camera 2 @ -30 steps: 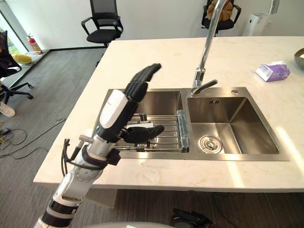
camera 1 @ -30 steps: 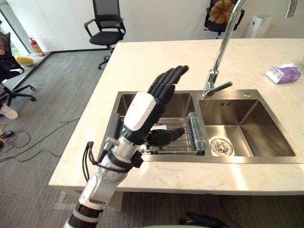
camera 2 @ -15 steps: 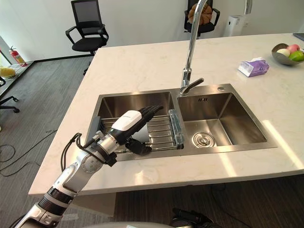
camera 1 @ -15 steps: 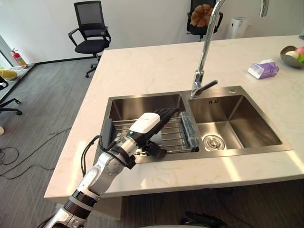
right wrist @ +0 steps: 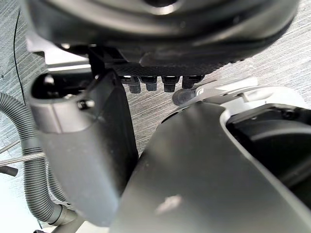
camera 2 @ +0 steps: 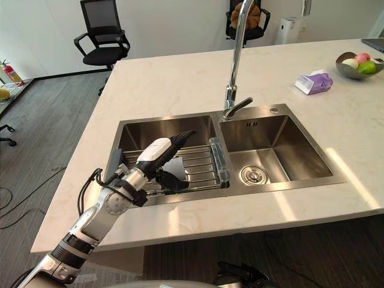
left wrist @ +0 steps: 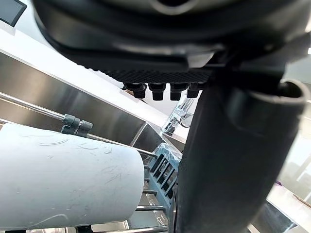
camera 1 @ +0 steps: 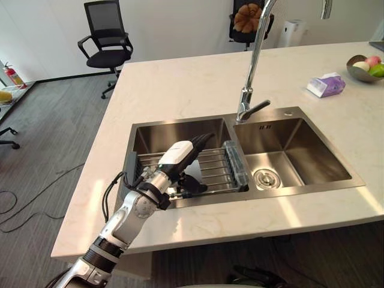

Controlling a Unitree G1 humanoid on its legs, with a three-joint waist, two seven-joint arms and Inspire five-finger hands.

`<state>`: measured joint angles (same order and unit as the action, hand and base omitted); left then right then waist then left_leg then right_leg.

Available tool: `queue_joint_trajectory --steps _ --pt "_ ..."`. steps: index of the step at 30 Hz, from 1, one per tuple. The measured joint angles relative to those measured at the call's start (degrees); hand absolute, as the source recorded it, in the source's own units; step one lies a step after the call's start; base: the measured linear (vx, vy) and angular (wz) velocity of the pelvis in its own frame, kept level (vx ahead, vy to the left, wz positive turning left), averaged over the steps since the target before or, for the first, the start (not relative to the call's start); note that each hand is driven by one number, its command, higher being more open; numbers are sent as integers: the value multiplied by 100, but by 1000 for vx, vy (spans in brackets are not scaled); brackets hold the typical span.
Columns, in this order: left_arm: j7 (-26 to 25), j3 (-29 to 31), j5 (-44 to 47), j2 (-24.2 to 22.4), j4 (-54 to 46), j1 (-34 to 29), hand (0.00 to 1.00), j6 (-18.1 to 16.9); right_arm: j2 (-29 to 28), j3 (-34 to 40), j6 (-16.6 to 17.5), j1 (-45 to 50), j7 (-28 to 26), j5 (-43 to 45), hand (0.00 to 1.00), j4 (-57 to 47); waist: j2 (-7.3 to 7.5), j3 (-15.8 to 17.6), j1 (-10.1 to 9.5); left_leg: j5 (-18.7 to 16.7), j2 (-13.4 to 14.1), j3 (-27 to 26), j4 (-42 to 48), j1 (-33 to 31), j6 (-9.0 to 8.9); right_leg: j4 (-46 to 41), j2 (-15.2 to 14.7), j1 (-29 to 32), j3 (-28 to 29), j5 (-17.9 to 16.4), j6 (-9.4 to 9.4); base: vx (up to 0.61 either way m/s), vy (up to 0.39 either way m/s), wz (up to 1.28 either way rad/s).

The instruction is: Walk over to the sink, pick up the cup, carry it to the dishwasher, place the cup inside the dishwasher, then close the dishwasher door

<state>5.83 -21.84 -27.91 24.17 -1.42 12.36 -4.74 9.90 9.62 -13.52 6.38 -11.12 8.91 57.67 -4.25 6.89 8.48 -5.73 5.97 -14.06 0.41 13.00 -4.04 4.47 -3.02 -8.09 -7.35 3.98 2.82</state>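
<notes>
Pale stone desk carries a double steel sink, and behind it an office chair stands on grey carpet. The cup lies on its side on the wire rack across the left basin. The left robot hand is over it and open: the fingers are straight above the cup and the thumb is close beside it, so nothing is gripped yet. I judge that the step in hand is the grasp. To do it well, the hand should go lower until the cup's round body sits between thumb and fingers, then close slowly, because the smooth wall may roll on the wires. The right robot hand hangs over the carpet, its fingers relaxed and empty. The tall faucet stands well apart.
</notes>
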Motion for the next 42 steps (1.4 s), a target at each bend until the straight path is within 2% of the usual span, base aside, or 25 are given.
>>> queue_joint_trajectory --steps 3,6,12,19,29,33,39,40,42 --pt "-46 -7 -22 -89 174 1 100 86 -4 -13 -33 -13 3 0 100 -5 -1 0 20 -1 1 -19 0 9 -1 13 3 -3 20 6 4 -33 -18 -4" --pt "86 -98 -156 -76 269 2 100 310 -10 -46 -96 -17 2 1 100 -30 -3 1 24 -5 2 -41 -6 10 -5 33 9 -6 41 20 3 -11 -10 -3" --pt "234 -101 -138 -45 418 172 100 492 4 -112 -150 -25 2 0 100 -54 -2 1 21 -10 -4 -47 -8 21 -7 37 5 -15 47 26 11 -11 -6 0" --pt "779 -98 -135 -71 616 404 100 812 36 -163 -355 -92 -9 3 100 -54 0 -1 28 -10 -7 -45 -13 91 -6 70 3 -76 45 35 14 -50 -21 0" --pt "1826 88 -144 -303 1154 1123 100 1420 93 -278 -673 -180 -149 6 100 -106 13 -12 75 -8 -8 -45 -29 103 -3 76 8 -78 46 41 13 -7 -4 0" --pt "1863 135 -336 -318 1528 1235 100 1568 99 -326 -784 -249 -233 7 100 -125 15 -14 186 -8 -2 -53 -33 105 -4 78 19 -73 54 41 13 0 0 0" --pt "1936 132 -369 -373 1802 1383 100 1681 113 -346 -947 -253 -289 6 100 -169 48 -54 191 -9 14 -73 -32 113 -5 79 56 -69 77 44 9 0 0 0" --pt "1914 134 -364 -377 1839 1391 0 1681 113 -350 -969 -246 -290 6 100 -187 49 -58 191 -9 14 -76 -32 113 -5 79 57 -69 81 45 7 0 0 0" --pt "1825 196 -350 -450 1991 1432 0 1678 113 -351 -999 -241 -294 5 100 -208 53 -61 191 -9 15 -87 -30 115 -5 80 60 -65 94 51 -2 0 0 -2"
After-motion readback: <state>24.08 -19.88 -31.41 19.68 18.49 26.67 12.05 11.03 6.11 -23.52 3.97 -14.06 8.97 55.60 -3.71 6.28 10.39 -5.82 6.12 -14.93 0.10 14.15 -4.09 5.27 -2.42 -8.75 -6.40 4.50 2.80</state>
